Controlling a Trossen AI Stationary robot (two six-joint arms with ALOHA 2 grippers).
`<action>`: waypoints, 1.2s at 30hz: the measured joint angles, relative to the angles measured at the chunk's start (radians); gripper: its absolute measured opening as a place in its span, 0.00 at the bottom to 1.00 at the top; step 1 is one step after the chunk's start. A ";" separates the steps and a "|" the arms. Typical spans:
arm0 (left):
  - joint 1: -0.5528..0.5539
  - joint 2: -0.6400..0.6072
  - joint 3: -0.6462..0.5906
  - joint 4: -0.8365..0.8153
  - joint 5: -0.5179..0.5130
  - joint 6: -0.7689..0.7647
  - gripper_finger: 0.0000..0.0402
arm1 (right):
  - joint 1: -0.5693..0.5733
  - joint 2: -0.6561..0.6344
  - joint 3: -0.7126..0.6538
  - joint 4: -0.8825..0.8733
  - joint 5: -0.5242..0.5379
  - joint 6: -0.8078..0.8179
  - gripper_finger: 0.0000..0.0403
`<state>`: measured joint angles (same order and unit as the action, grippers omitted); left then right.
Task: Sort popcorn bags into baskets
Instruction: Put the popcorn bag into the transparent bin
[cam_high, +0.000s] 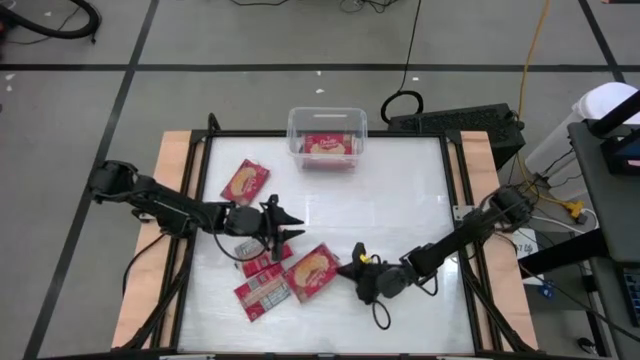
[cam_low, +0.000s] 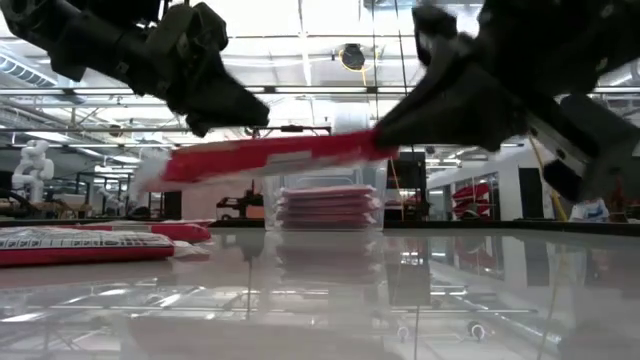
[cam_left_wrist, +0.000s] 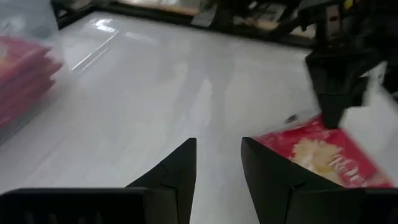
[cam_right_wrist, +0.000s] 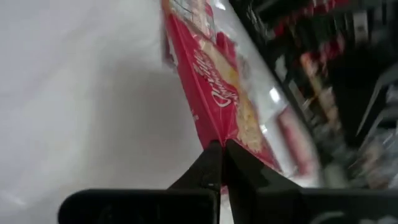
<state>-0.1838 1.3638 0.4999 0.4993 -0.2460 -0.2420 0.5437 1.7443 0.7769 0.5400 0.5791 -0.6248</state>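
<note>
On the glossy white counter (cam_high: 400, 200), the clear plastic bin (cam_high: 327, 137) sits at the far edge. The right pincer (cam_high: 352, 266) is clenched on a flat red popcorn packet (cam_high: 311, 271)'s edge near the front; lift level, keeping it pinched. The left pincer (cam_high: 292, 225) hovers released beside it.

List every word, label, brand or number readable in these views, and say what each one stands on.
None can be read for certain.
Popcorn bag shut in the right gripper: white script on red, too blurred to read.
Bags on the table and in the clear bin: print too small.
Grey-white label on a face-down bag: too small.
</note>
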 joint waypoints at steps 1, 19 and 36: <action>0.008 -0.004 0.000 0.019 0.026 -0.001 0.32 | -0.004 -0.019 0.000 -0.012 -0.002 -0.056 0.00; 0.191 -0.004 0.000 0.166 0.640 -0.123 0.32 | -0.074 -0.212 0.000 -0.069 -0.061 -0.525 0.00; 0.241 0.055 0.000 0.200 0.616 -0.142 0.32 | -0.159 -0.212 0.000 -0.045 -0.064 -0.671 0.00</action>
<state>0.0571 1.4192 0.5003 0.6990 0.3703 -0.3843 0.3852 1.5326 0.7769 0.4946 0.5154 -1.2962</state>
